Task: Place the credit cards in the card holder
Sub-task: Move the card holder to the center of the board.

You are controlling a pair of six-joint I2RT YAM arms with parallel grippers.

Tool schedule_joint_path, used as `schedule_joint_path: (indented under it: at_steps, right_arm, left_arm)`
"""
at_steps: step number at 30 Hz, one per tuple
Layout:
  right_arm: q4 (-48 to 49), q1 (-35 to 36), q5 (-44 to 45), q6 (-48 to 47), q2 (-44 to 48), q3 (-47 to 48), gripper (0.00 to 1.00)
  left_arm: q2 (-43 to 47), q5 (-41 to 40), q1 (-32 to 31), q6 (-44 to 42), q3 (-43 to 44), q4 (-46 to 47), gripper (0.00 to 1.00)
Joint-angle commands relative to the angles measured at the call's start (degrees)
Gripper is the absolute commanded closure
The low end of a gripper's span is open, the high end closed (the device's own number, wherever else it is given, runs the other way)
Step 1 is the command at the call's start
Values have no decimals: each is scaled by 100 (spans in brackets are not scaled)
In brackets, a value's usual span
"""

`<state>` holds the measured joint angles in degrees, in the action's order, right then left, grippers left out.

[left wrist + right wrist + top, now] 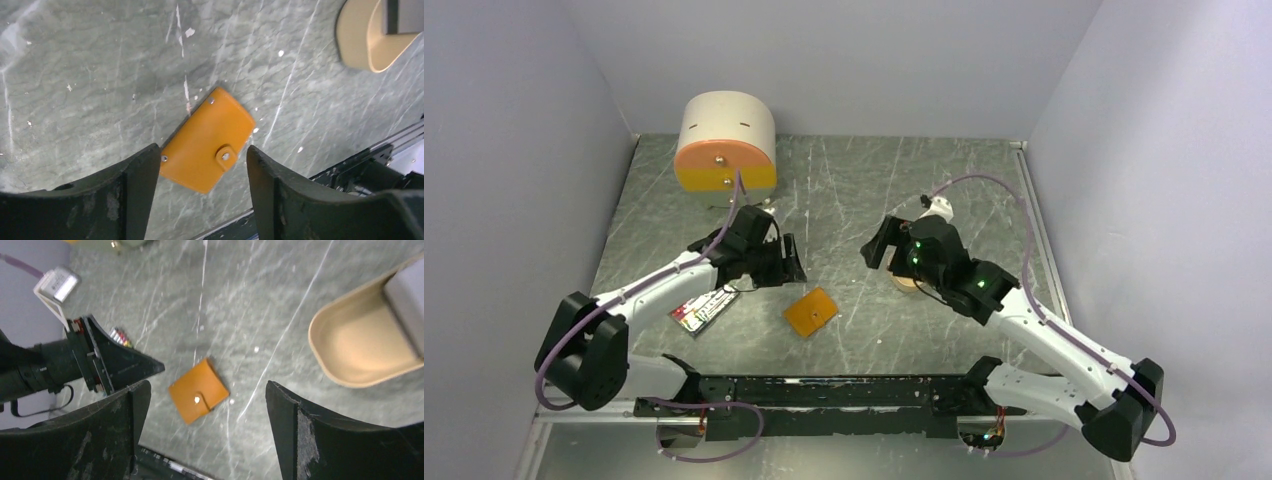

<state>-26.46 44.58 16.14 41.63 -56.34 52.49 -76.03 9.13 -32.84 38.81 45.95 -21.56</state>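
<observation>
Left gripper (202,152): fingers part open with nothing between them. It hangs above the table (854,190), left of centre.
Right gripper (209,387): fingers set well apart and empty. It is poised over the table right of centre, turned toward the left gripper.
Card holder (811,313): folded shut and flat on the table, turned diagonally, with the snap tab lying across its upper face. It sits between the two arms, toward the near edge.
Card holder relative to left gripper: just near and slightly right of the fingertips, not touching. In the left wrist view it appears in the gap between the two fingers (132,190), on the surface beneath them.
Card holder relative to right gripper: near and to the left, clearly apart. The right wrist view also frames it between that gripper's fingers (somewhat left of the gap's middle).
Credit cards (704,310): a flat stack on the table, left of the card holder and apart from it, partly under the left forearm. The count cannot be told.
Tan tray (350,347): oval, on the table right of the card holder and well apart from it. The right arm largely covers it in the top view.
Drawer box (724,140): round, cream with an orange front, at the far left by the back wall.
</observation>
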Motion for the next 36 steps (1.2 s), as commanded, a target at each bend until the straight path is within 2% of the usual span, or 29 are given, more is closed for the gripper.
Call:
schedule_joint_path:
  at_steps: [1,3,8,16,21,25,27,28,31,36]
  right_arm:
    - [135,-34,-818,1296,135,-650,13]
    - [552,-14,-1154,1662,207,-1070,18]
    - [1738,121,-1682,2056,224,-1859,20]
    - [2137,182,-1822,1975,-325,-2095,20]
    - [1950,196,-1865,1583,-758,-1801,20]
    - [2169,244,-2124,1733,-934,-1917,20]
    - [2434,305,-2357,1763,-1046,-2036,23]
    - [2487,344,-2383,1765,-1126,-2072,24]
    - [2530,461,-2322,1572,-1343,-2042,40]
    - [1930,830,-1769,1094,-1836,-1535,43]
  left_arm:
    - [-211,479,131,-466,-122,-206,29]
    - [-448,835,146,-628,-159,-94,26]
    - [-1070,1505,140,-766,-249,293,24]
    - [-980,2359,113,-475,-767,1084,36]
    - [-926,3205,-13,109,-1169,1953,38]
    - [-818,3748,-44,690,-1547,2901,39]
    - [-675,3606,61,758,-1633,2941,39]
    - [-583,3357,105,648,-1592,2560,39]
    - [-423,2130,114,232,-1295,1550,37]
    - [-324,2063,112,435,-1421,1694,38]
